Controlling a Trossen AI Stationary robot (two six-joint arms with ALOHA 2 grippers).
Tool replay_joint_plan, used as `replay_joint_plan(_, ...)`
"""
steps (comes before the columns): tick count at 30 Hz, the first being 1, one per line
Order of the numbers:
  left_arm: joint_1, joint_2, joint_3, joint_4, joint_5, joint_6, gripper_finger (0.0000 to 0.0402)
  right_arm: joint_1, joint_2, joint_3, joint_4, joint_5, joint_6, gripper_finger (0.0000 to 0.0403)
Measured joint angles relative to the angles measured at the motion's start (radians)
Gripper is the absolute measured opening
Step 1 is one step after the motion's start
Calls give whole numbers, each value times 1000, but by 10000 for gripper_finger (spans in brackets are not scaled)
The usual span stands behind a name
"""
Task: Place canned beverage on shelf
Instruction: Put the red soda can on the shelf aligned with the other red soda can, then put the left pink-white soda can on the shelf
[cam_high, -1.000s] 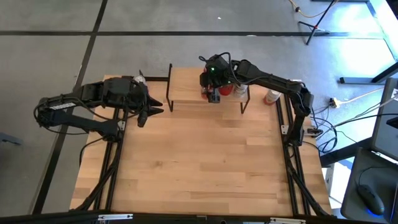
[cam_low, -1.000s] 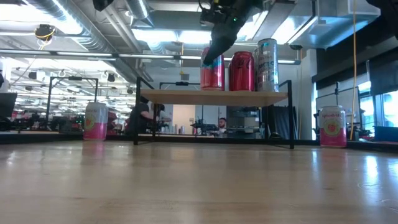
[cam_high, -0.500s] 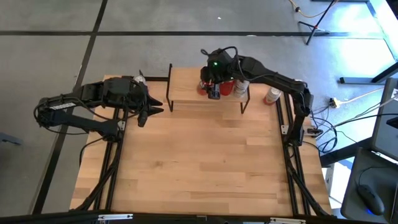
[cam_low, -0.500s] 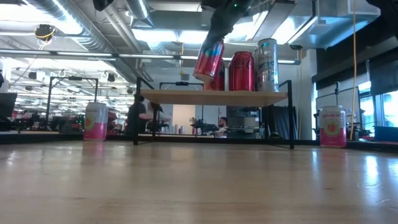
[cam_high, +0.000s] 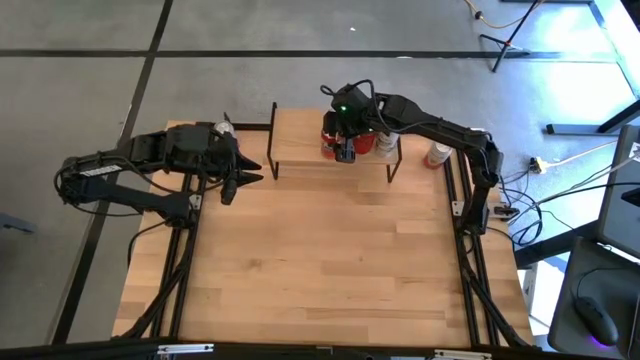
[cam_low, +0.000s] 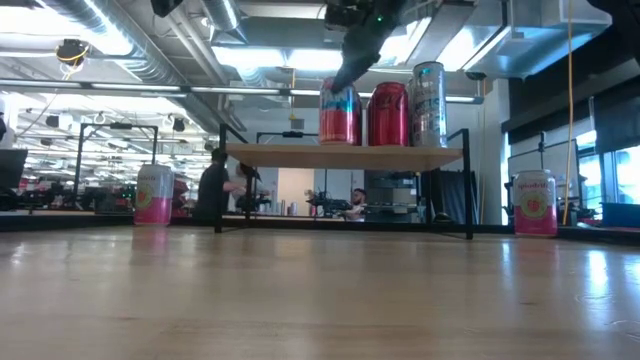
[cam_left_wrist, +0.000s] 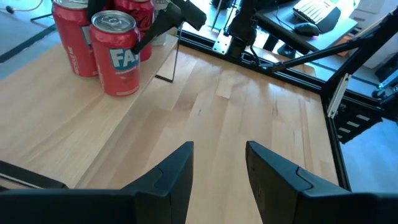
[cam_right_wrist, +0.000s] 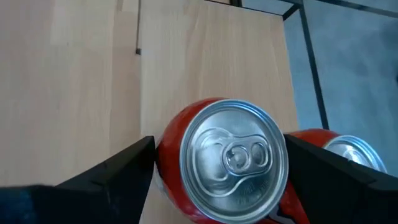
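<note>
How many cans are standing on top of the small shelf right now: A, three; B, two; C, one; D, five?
D: five upright cans stand on the shelf, two of them behind the front row: the red can under the right gripper, another red can and a silver can.

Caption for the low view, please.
Right gripper straddles a red can standing on the shelf beside four more cans, jaws open.

Five cans stand in two rows on the shelf, a loose can on the table at either side.
</note>
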Motion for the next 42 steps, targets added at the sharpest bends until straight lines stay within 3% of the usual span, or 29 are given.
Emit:
replay_joint_plan(10, 0, 0, 0, 0, -18, 6, 142, 50, -76, -2, 7, 21, 55, 331)
replay_joint_plan(15, 0, 0, 0, 0, -73, 58, 146, 97, -118, -2, -2, -1, 227, 331)
replay_joint_plan(20, 25, 0, 0, 1, -93, 102, 189, 174, -181, -2, -24, -161, 442, 331)
replay_joint_plan(24, 74, 13, 2, 1, -130, 52, 241, 240, -228, 0, -71, -188, 479, 331)
replay_joint_plan(32, 260, 96, 2, -74, -238, -105, 319, 267, -275, 0, -272, -183, 403, 331)
replay_joint_plan(42, 604, 175, 2, -141, -255, -127, 331, 233, -317, -1, -396, -193, 257, 331)
